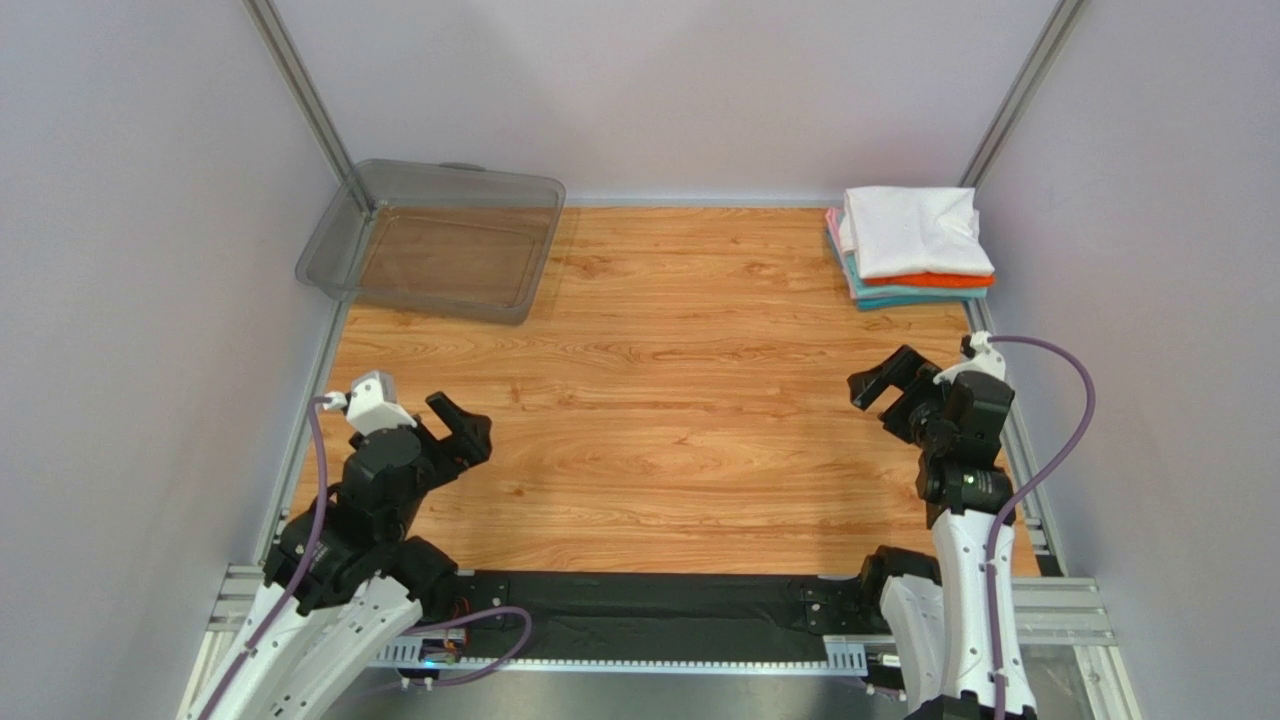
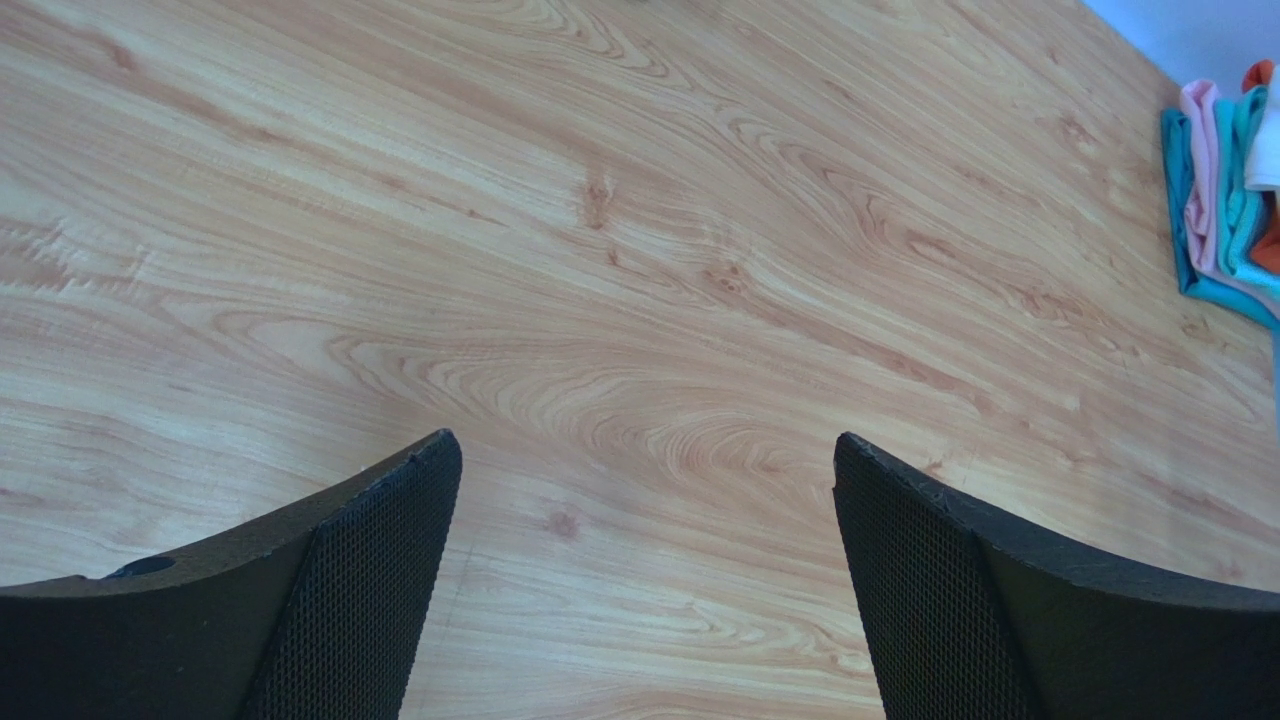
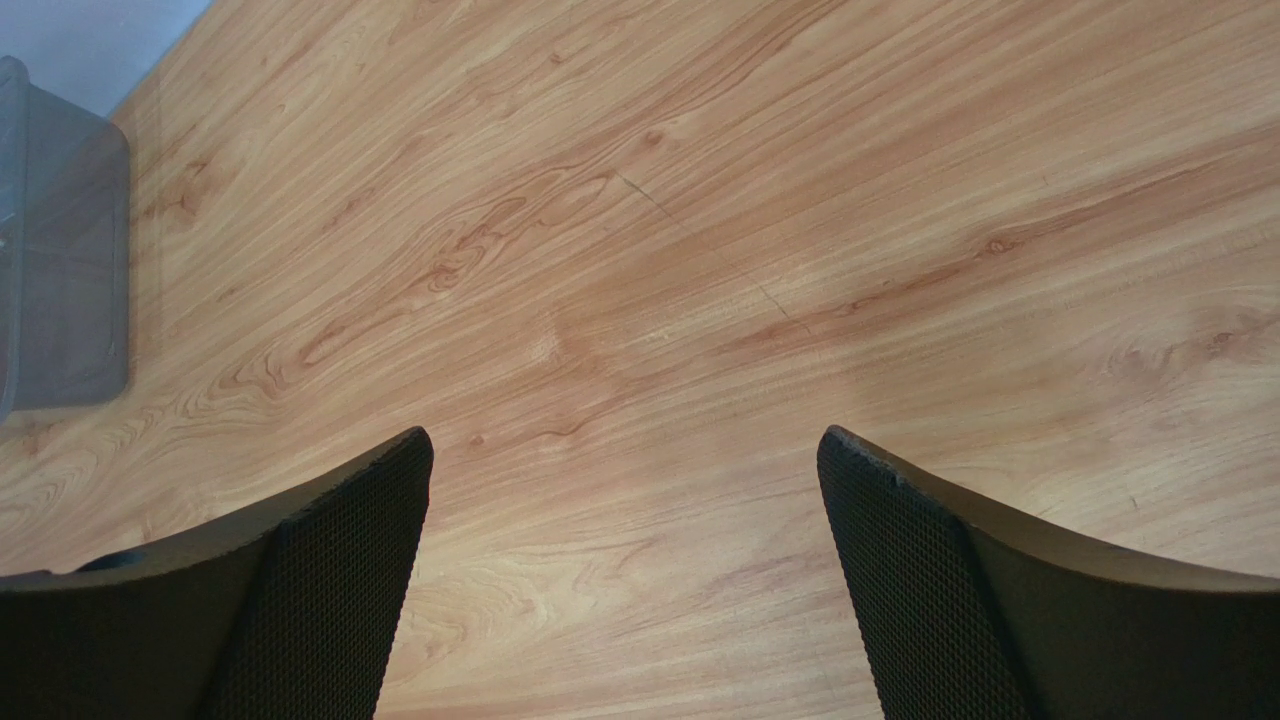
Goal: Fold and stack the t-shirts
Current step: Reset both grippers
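Note:
The t-shirts lie in one folded stack at the far right corner of the table: a white one (image 1: 911, 230) on top, then orange (image 1: 947, 279), with teal (image 1: 902, 297) and pink edges below. In the left wrist view the stack's teal edge (image 2: 1225, 210) shows at the right border. My left gripper (image 1: 452, 422) hovers open over the near left of the table, nothing between its fingers (image 2: 368, 570). My right gripper (image 1: 890, 387) hovers open at the near right, a short way in front of the stack, its fingers (image 3: 917, 570) holding nothing.
A clear grey plastic bin (image 1: 439, 240) stands at the far left corner, with no cloth in it; its corner (image 3: 60, 270) shows in the right wrist view. Grey walls close the table on three sides. Bare wood (image 1: 676, 390) lies between the two arms.

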Tool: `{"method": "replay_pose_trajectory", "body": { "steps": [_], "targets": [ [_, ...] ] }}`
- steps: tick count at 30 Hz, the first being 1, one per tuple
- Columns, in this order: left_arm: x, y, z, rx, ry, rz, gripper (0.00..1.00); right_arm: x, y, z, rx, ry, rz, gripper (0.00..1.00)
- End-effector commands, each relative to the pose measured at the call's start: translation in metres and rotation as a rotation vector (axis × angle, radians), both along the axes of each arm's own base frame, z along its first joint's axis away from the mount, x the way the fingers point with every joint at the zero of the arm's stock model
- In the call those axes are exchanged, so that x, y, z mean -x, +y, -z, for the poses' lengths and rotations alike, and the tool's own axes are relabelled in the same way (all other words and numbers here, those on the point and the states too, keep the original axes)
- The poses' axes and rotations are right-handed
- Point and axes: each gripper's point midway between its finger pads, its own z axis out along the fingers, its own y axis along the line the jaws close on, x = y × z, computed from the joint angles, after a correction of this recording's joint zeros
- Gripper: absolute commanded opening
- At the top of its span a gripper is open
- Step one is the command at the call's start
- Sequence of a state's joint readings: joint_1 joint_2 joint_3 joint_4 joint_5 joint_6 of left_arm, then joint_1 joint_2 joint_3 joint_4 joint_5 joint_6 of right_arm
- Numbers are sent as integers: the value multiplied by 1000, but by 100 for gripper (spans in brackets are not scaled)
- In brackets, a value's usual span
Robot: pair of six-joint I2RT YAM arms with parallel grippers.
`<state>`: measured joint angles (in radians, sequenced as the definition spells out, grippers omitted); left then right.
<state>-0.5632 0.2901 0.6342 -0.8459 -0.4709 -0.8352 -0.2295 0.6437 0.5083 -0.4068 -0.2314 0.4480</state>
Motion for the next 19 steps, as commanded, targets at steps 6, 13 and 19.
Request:
{"method": "replay_pose_trajectory", "body": {
  "steps": [6, 13, 19],
  "targets": [
    [-3, 1, -6, 46, -72, -18, 100, -5, -6, -11, 15, -80, 42, 100],
    [-6, 0, -2, 27, -48, -20, 100, -6, -8, -7, 13, -72, 50, 100],
    [-7, 0, 1, 19, -30, -27, 100, -7, -8, -9, 14, -79, 56, 100]
  ]
}}
